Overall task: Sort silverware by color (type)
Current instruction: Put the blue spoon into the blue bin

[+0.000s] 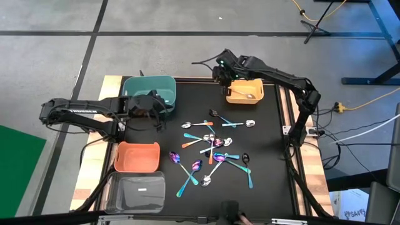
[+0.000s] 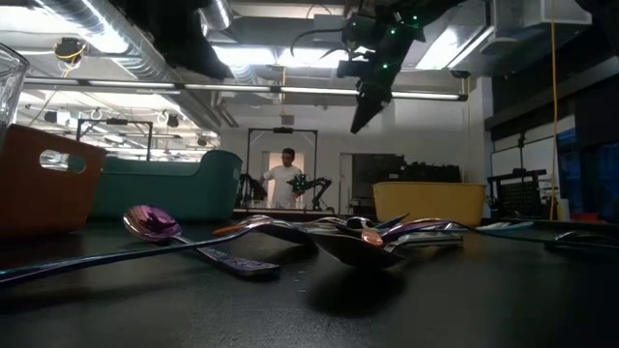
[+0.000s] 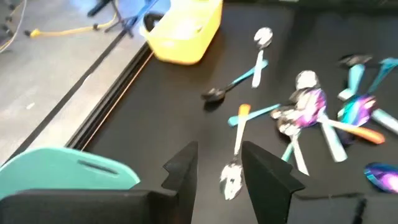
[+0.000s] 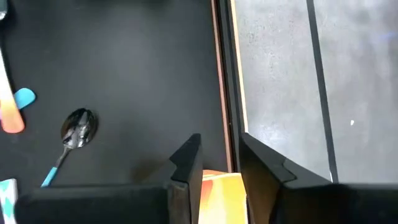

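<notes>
Several small spoons (image 1: 212, 149) lie loosely scattered in the middle of the black mat: silver, black, teal-blue, purple-rainbow and orange-handled ones. One more spoon (image 1: 250, 95) rests inside the yellow bin (image 1: 256, 86). My left gripper (image 1: 159, 115) hangs open beside the teal bin's (image 1: 134, 87) near right corner, holding nothing. In the left wrist view a silver spoon (image 3: 231, 180) lies on the mat beyond the left gripper (image 3: 219, 177). My right gripper (image 1: 224, 80) is open and empty, raised over the yellow bin's far left corner (image 4: 219, 193).
An orange bin (image 1: 136, 156) and a clear bin (image 1: 136, 190) stand along the mat's left side, nearer than the teal bin. Bare mat lies between the spoons and the yellow bin. A person (image 2: 287, 179) stands far off in the room.
</notes>
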Robot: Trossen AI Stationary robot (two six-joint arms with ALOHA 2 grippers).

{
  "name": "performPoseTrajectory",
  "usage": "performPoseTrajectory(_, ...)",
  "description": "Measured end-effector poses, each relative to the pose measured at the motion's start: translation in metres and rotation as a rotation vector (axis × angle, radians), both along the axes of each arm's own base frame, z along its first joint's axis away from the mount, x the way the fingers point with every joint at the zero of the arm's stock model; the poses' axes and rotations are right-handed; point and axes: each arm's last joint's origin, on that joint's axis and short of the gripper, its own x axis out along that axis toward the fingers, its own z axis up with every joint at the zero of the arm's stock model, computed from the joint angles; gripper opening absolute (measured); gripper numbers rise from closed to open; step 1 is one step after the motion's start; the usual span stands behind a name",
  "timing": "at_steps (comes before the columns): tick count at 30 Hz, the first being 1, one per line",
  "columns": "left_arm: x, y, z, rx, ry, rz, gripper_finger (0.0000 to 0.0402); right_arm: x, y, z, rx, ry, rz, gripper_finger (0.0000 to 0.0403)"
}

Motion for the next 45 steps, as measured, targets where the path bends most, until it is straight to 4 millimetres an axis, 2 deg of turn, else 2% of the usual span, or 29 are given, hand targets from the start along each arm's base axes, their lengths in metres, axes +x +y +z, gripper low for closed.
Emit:
performPoseTrajectory(5, 0.008, 0.005, -0.008, 0.017, 0.044, 0.006, 0.0118, 0.012, 0.023, 0.0, 0.049, -0.036, -0.031, 0.0094)
performPoseTrajectory(10, 0.015, 0.007, -0.011, 0.019, 0.044, 0.011, 0.0118, 0.021, 0.072, -0.007, 0.144, 0.072, 0.022, 0.0094)
performPoseTrajectory(16, 0.016, 0.003, -0.012, 0.01, 0.043, -0.01, 0.0118, 0.014, 0.13, -0.014, 0.248, 0.271, 0.034, 0.0094)
performPoseTrajectory(19, 0.017, -0.001, -0.012, 0.01, 0.046, -0.026, 0.0118, 0.011, 0.15, -0.019, 0.278, 0.332, 0.034, 0.0094)
performPoseTrajectory(23, 0.017, -0.006, -0.012, 0.009, 0.046, -0.049, 0.0118, 0.001, 0.17, -0.036, 0.296, 0.389, 0.044, 0.0094)
performPoseTrajectory(29, 0.018, -0.012, -0.012, 0.01, 0.045, -0.079, 0.0118, -0.028, 0.176, -0.075, 0.313, 0.405, -0.011, 0.0094)
performPoseTrajectory(38, 0.018, -0.019, -0.012, 0.009, 0.044, -0.112, 0.0118, -0.064, 0.154, -0.14, 0.302, 0.427, -0.101, 0.0094)
performPoseTrajectory(41, 0.018, -0.021, -0.012, 0.009, 0.044, -0.116, 0.0118, -0.073, 0.147, -0.153, 0.285, 0.442, -0.129, 0.0094)
performPoseTrajectory(45, 0.018, -0.021, -0.012, 0.009, 0.044, -0.118, 0.0118, -0.078, 0.141, -0.159, 0.276, 0.462, -0.116, 0.0094)
